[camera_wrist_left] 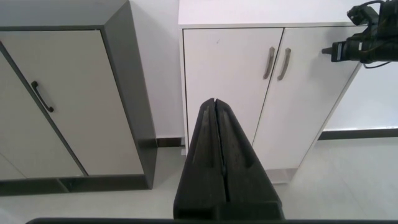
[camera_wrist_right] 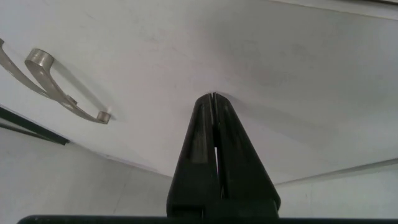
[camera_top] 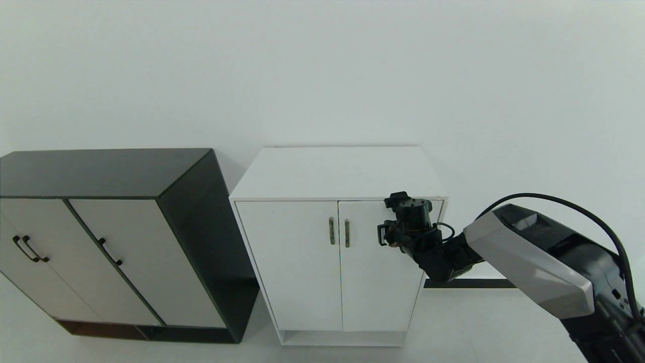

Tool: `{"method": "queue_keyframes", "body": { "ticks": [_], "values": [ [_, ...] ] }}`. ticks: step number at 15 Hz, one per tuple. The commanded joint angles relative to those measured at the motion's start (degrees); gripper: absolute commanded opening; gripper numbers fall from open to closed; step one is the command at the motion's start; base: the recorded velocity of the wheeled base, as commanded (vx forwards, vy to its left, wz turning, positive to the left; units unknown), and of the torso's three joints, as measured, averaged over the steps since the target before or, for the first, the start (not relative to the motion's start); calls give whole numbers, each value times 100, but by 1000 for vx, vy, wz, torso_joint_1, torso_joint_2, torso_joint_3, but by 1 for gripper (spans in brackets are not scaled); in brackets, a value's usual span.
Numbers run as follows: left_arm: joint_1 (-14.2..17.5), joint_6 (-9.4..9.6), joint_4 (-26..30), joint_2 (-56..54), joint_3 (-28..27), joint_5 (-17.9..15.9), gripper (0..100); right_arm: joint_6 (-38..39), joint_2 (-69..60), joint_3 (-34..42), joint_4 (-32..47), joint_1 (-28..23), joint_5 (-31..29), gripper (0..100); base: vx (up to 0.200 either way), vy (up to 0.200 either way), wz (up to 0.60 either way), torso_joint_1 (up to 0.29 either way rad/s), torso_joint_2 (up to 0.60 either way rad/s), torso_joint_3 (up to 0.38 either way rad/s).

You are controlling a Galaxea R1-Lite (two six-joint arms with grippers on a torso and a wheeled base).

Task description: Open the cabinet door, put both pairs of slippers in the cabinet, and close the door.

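The white cabinet (camera_top: 332, 171) stands in the middle against the wall with both doors closed. Two metal handles (camera_top: 331, 230) sit side by side at the doors' meeting edge. My right gripper (camera_top: 398, 227) is held in front of the upper part of the right door (camera_top: 375, 272), to the right of the handles. Seen from the right wrist, the gripper (camera_wrist_right: 213, 97) is shut and empty, its tips close to the door face, with both handles (camera_wrist_right: 62, 93) off to the side. My left gripper (camera_wrist_left: 214, 102) is shut and empty, back from the cabinet (camera_wrist_left: 230, 68) and low.
A black cabinet (camera_top: 101, 171) with three grey doors and black handles stands just left of the white one, nearly touching it. Pale floor lies in front of both cabinets. A dark skirting strip (camera_top: 468, 283) runs along the wall at the right.
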Motion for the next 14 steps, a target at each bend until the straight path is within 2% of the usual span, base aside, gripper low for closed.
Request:
{"method": "queue_keyframes", "body": {
  "ticks": [1,14],
  "values": [
    [-1,0,-1,9,0,0,0,2,79,-77,8,-14,-5,0,0,0,0,0,0,0],
    [-1,0,-1,9,0,0,0,2,167,-411,246,-41,-5,0,0,0,0,0,0,0]
  ]
}}
